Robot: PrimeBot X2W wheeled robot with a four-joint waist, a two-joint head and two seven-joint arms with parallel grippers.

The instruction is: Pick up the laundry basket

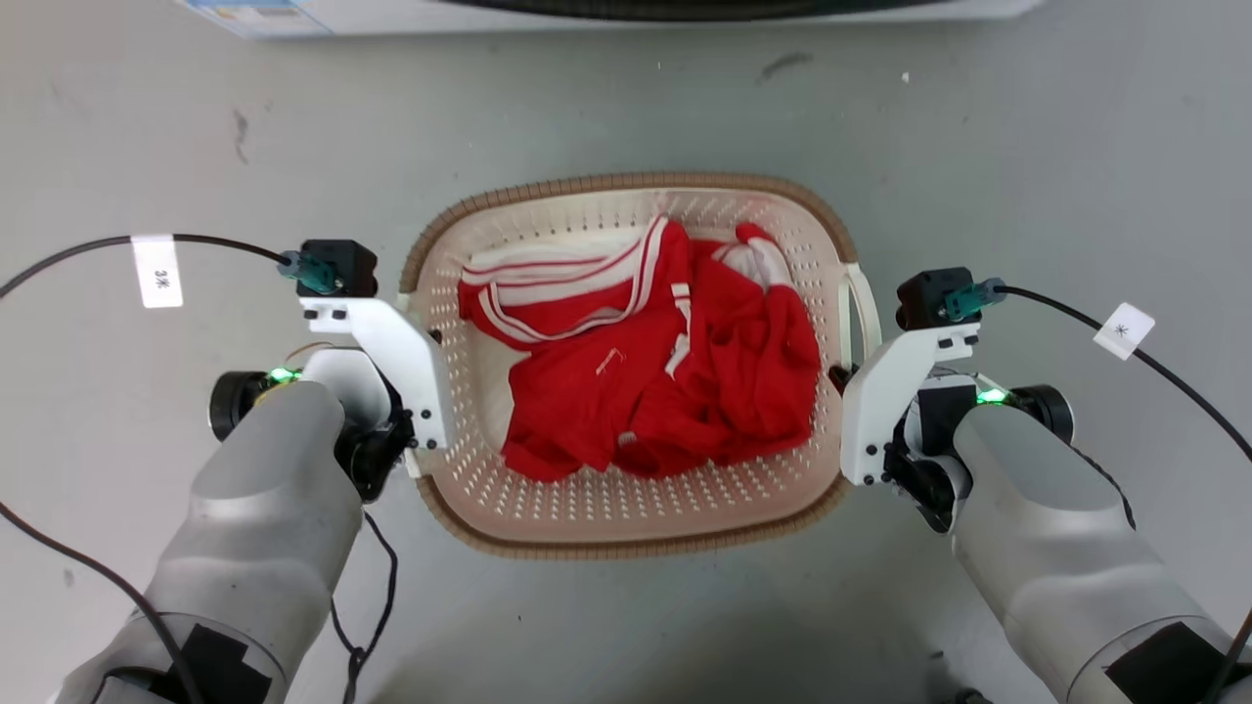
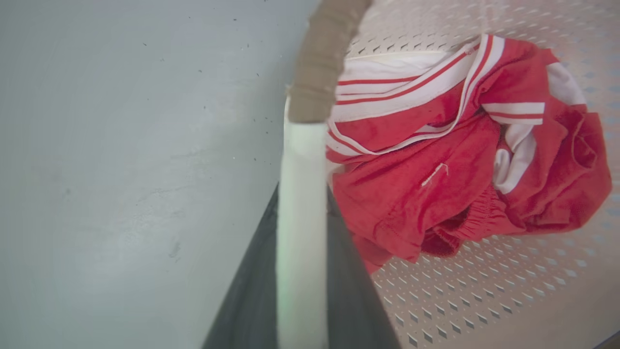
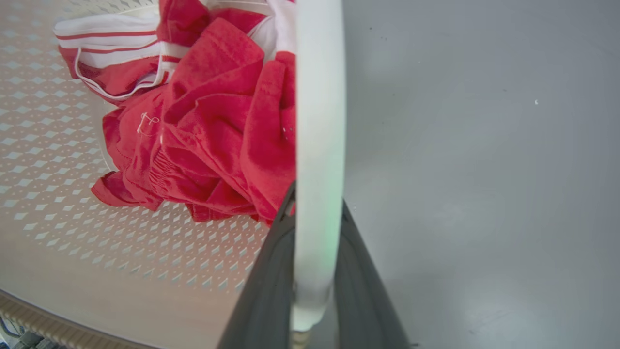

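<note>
The laundry basket (image 1: 626, 518), cream perforated plastic with a brown woven rim, sits in the middle of the head view and holds red-and-white clothes (image 1: 665, 372). My left gripper (image 1: 423, 391) is at its left side. In the left wrist view my left gripper (image 2: 302, 194) is shut on the white side handle (image 2: 301, 160), its dark fingers on either side of it. My right gripper (image 1: 843, 381) is at the basket's right handle (image 1: 866, 313). The right wrist view shows my right gripper (image 3: 317, 198) shut on that white handle (image 3: 319, 97). I cannot tell whether the basket is off the floor.
The white base of a washing machine (image 1: 606, 15) runs along the top edge, beyond the basket. A black cable with a white tag (image 1: 156, 272) trails from the left wrist, and another tagged cable (image 1: 1123, 330) from the right. Grey floor (image 1: 1027, 166) surrounds the basket.
</note>
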